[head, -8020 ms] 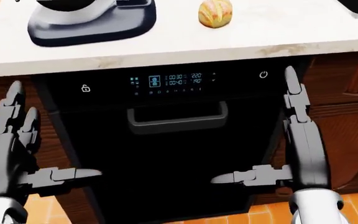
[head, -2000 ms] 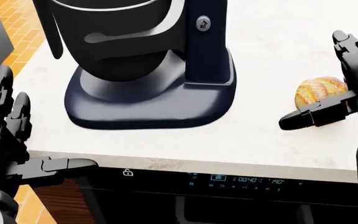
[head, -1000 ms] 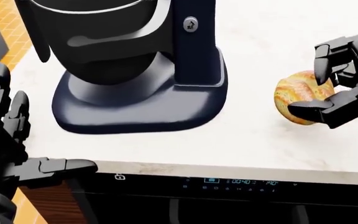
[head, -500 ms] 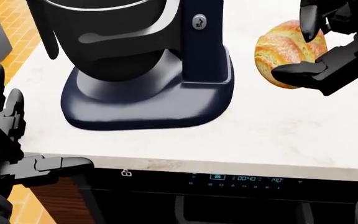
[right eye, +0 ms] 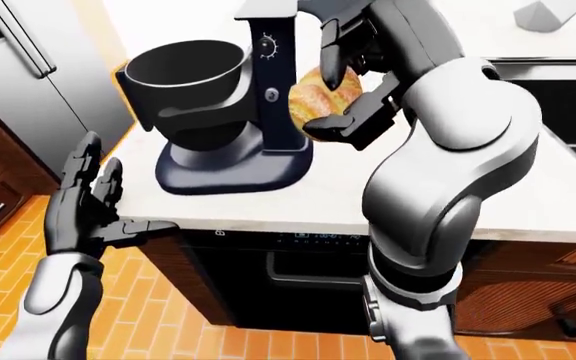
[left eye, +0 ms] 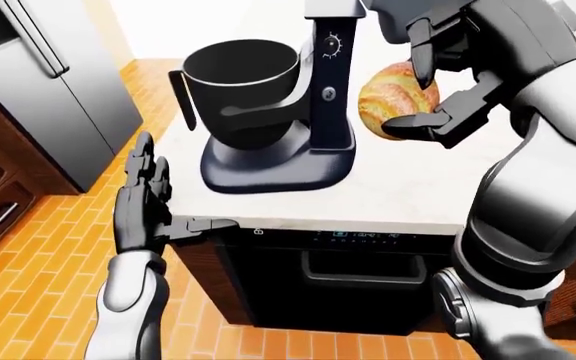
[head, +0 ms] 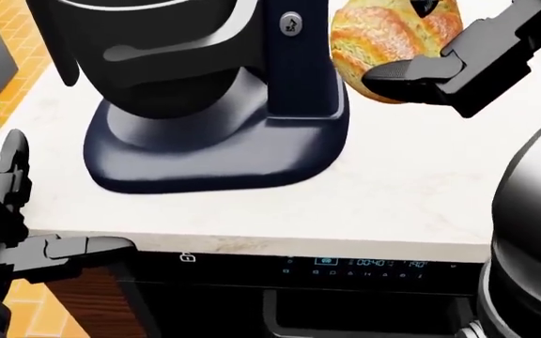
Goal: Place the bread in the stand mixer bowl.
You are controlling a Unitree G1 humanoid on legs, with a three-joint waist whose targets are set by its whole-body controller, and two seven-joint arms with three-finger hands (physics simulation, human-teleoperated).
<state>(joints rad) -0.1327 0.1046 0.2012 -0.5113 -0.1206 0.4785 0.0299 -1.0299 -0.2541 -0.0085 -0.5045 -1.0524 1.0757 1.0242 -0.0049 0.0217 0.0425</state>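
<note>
- Right hand (left eye: 443, 75) has its fingers wrapped round the bread (left eye: 396, 100), thumb underneath and the other two over the top, holding it up off the counter (left eye: 408, 187) just to the right of the mixer's column in the left-eye view.
- Left hand (left eye: 143, 199) is spread wide with nothing in it, hanging off the counter's edge at lower left, near the oven (left eye: 368, 277) panel.
- Stand mixer (left eye: 298, 112) sits on the counter with its bowl (left eye: 243, 90) on the far left side of the column, mouth open upward, looks empty from here.
- So the bread is airborne but on the wrong side of the column. My guess is it needs to go up and over, or around, then drop in from above.
- Handling-wise: a crusty roll like that is probably light and a bit squashy, rough crust so not slippery. Grabbing across the fat middle, like it is now, seems right.
- Risk I'd watch: clipping the mixer head or the bowl rim on the way across.
</note>
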